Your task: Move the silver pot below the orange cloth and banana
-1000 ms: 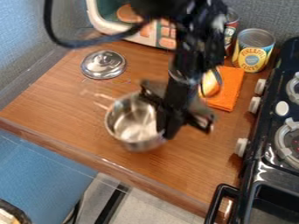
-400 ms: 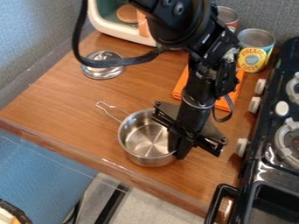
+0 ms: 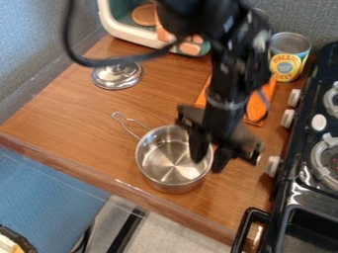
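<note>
Below the centre of the frame, the silver pot (image 3: 165,160) rests on the tabletop (image 3: 79,128), the pincer (image 3: 208,165) at its right rim with fingers apart, the orange cloth (image 3: 202,96) lying farther up.

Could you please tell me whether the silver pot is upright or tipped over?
Upright: the silver pot stands on the wooden counter, its opening facing up.

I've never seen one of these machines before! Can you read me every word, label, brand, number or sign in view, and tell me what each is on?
"PINEAPPLE": on the yellow label of the can at the back right.
"SLICES", as best I can tell: just below it.
The print in the label's blue circle is too small to read.
</note>
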You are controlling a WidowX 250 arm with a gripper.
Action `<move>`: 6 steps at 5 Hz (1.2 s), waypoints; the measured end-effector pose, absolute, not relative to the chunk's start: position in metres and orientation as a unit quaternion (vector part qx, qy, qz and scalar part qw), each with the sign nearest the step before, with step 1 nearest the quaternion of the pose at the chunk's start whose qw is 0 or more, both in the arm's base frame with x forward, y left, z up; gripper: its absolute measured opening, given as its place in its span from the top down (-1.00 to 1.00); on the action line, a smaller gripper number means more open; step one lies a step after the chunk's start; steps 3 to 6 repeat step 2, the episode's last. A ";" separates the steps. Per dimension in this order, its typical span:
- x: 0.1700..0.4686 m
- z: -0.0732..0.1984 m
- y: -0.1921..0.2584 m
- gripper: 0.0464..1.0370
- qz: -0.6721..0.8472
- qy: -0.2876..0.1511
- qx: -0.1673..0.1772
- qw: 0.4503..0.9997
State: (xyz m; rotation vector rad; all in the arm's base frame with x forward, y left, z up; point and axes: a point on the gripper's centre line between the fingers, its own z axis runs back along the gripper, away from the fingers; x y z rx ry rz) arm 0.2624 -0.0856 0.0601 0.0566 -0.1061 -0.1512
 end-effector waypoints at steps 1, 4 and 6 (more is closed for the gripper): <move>0.262 0.081 -0.082 -0.61 -0.080 -0.081 0.018 0.993; 0.260 0.088 -0.076 -0.96 -0.082 -0.081 0.017 0.993; 0.260 0.088 -0.076 -0.96 -0.082 -0.081 0.017 0.993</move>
